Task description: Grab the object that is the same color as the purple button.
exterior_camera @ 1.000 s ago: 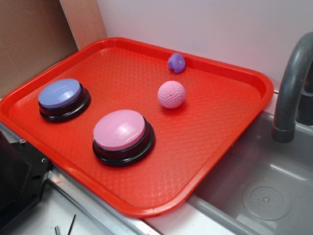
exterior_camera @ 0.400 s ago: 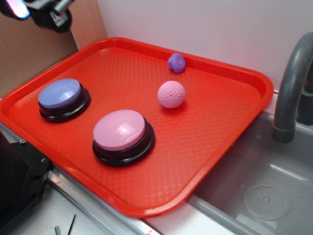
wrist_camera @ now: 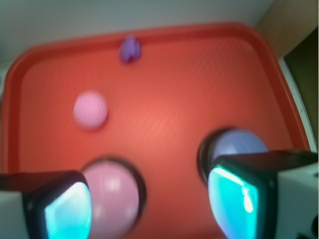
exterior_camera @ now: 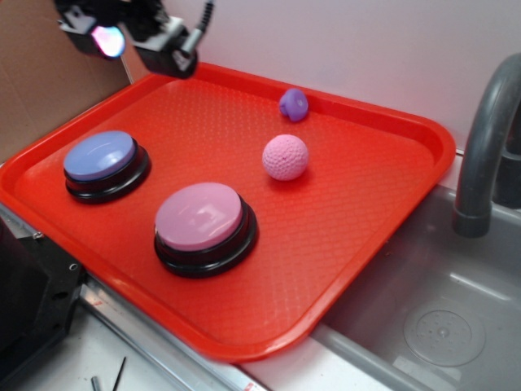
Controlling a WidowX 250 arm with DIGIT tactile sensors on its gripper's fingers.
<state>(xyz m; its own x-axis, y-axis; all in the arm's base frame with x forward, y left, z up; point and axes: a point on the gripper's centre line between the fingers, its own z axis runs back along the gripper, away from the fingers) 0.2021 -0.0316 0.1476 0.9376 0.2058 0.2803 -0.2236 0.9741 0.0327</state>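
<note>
High above the far-left corner of the red tray (exterior_camera: 383,204), the end effector (wrist_camera: 149,204) hung pointing down with its two pads (wrist_camera: 67,211) spread wide and nothing between them — touching nothing on the tray. The object (exterior_camera: 294,104), a small purple lump, sat against the tray's far rim just beyond the pink ball (exterior_camera: 286,157), too rounded and blurred to tell its long axis. The purple button (exterior_camera: 101,156) and the pink-domed button (exterior_camera: 200,217) stood near the front-left — well apart from the lump.
</note>
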